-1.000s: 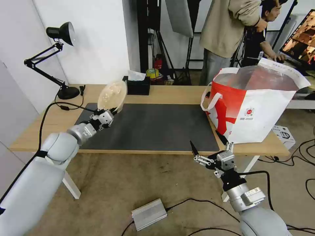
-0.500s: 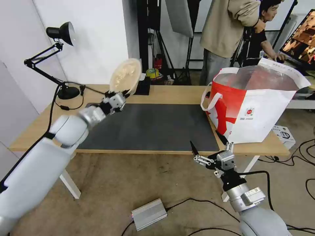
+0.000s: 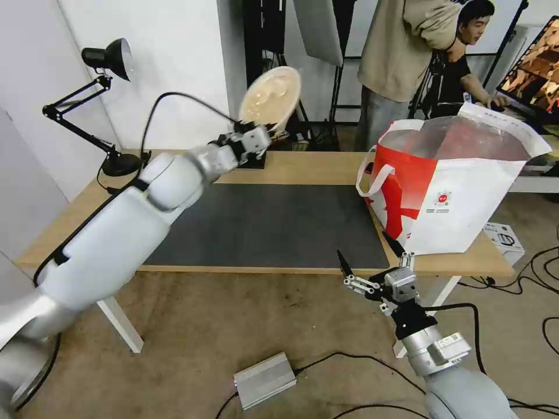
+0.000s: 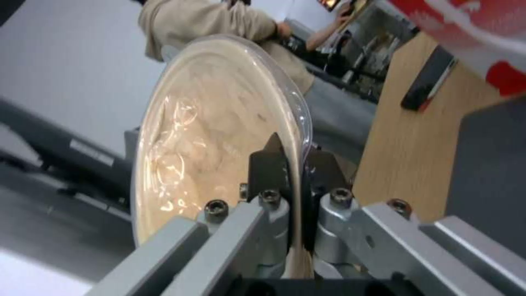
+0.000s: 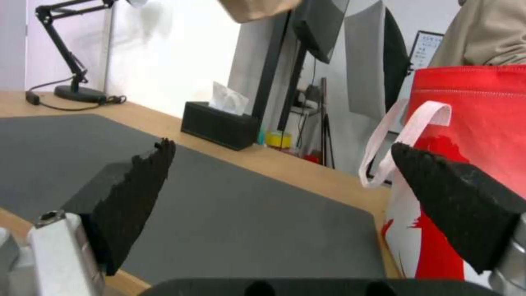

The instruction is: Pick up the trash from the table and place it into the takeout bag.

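Bowl: the beige pulp bowl (image 3: 271, 97) is in the air above the far edge of the table (image 3: 314, 169), tipped almost on edge, a clear lid over it (the left wrist view shows the film glinting over the pale inside).
Grip: the left gripper (image 3: 258, 131) is clamped on the bowl's rim, one dark finger (image 4: 268, 164) in front of the lid and one behind it, so the hold is on the lip alone.
Handling: likely light and fairly stiff, but the rim is thin and the lid looks slick; a pinch at one spot lets the bowl swing, so I judge a slip or a popped lid to be the main risk. The rim is the sensible place to hold, as the wall is too broad for the jaws.
Bag: the takeout bag (image 3: 460, 198) stands open at the table's right end, foil lining showing, well apart from the bowl.
Progress: the bowl is lifted but not yet over the bag; the dark grey mat (image 3: 273, 227) shows no other leftovers.
Other arm: the right gripper (image 3: 370, 254) hovers just in front of the table's near edge, close to the bag's corner, spread wide and holding nothing.
Bystanders: a black tissue box (image 5: 219, 125) and a desk lamp (image 3: 105, 105) sit along the far edge.
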